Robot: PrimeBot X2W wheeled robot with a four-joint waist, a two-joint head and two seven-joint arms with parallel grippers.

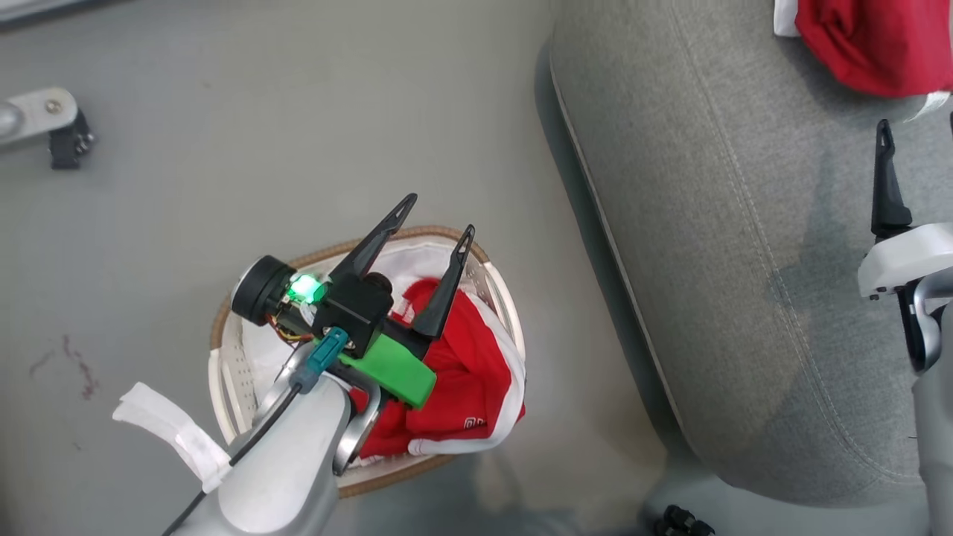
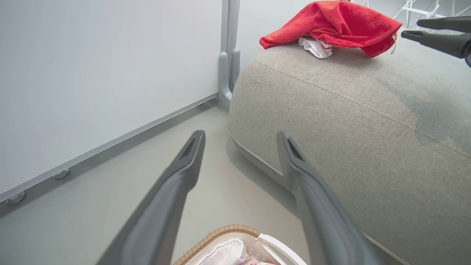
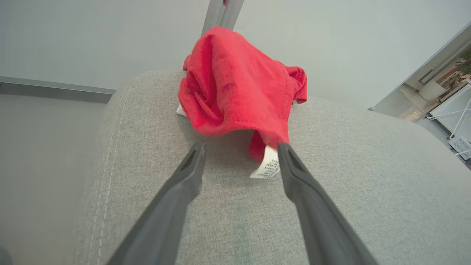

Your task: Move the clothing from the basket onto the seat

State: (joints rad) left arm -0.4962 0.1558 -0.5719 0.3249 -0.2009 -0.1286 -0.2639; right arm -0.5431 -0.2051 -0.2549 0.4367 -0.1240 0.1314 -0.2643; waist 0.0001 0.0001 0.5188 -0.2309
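The basket (image 1: 223, 313) stands on the grey floor, and one red garment with white trim (image 1: 469, 387) is heaped in it over the white liner (image 2: 228, 254). Above the basket, my left gripper (image 1: 439, 214) hovers open and holds nothing; in its wrist view the fingers (image 2: 241, 135) point toward the side of the seat (image 2: 349, 121). Another red garment (image 3: 235, 81) lies bunched at the far end of the seat (image 1: 744, 260). Just short of it my right gripper (image 3: 241, 145) stands open above the cushion. The garment's white label (image 3: 266, 165) hangs beside one finger, ungripped.
A white partition wall (image 2: 92, 73) and its grey post (image 2: 228, 55) run behind the seat. A metal leg with a black castor (image 1: 45, 126) sits on the floor at the far left. Black castors (image 1: 681, 521) show under the seat's near corner.
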